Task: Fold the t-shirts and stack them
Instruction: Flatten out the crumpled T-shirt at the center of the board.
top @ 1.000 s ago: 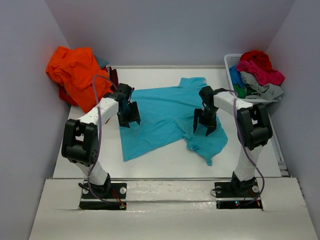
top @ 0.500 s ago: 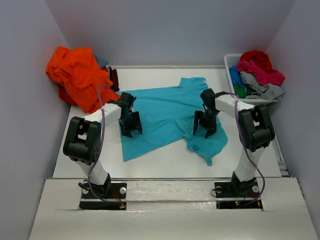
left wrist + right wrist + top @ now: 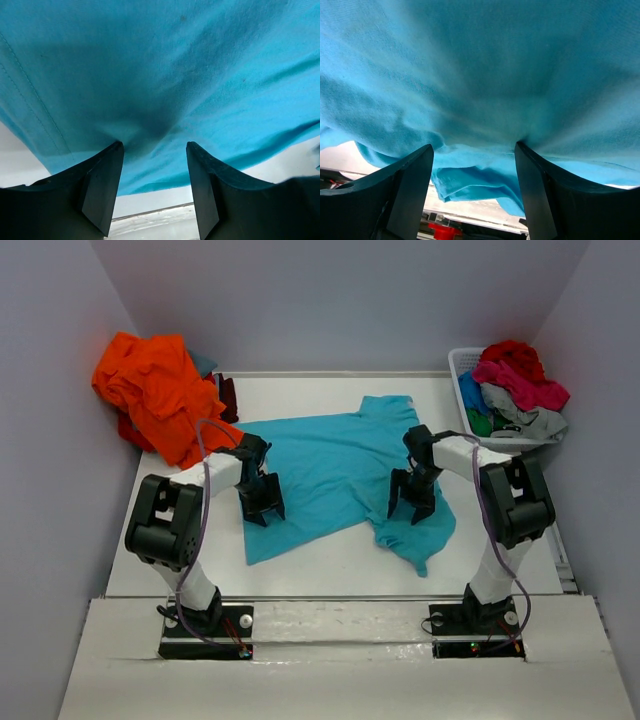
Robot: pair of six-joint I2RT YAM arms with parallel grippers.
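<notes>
Lying spread on the white table (image 3: 320,575), the turquoise t-shirt (image 3: 330,455) covers its middle, mostly flat, with 1 sleeve at the far side and a crumpled flap trailing to the near right.

At the far left, almost touching it, an orange t-shirt (image 3: 150,390) is heaped against the wall, with a maroon one (image 3: 229,396) just beside it.

The left gripper (image 3: 262,508) stands on the shirt's near-left part, jaws wide. In its wrist view both fingertips (image 3: 112,160) touch the cloth (image 3: 165,75), which puckers slightly between them, with nothing clamped.

The right gripper (image 3: 413,508) stands on the shirt's right part above the crumpled flap, jaws also wide. Its wrist view shows its fingertips (image 3: 422,165) against the rumpled cloth (image 3: 480,75), gripping nothing.

At the far right, the white basket (image 3: 462,365) holds a heap of red (image 3: 512,352), pink (image 3: 520,385), light grey (image 3: 530,420) and green (image 3: 482,423) t-shirts.

Since 1 second ago both grippers have come nearer along the shirt, the left one more, with their jaws just as wide.
</notes>
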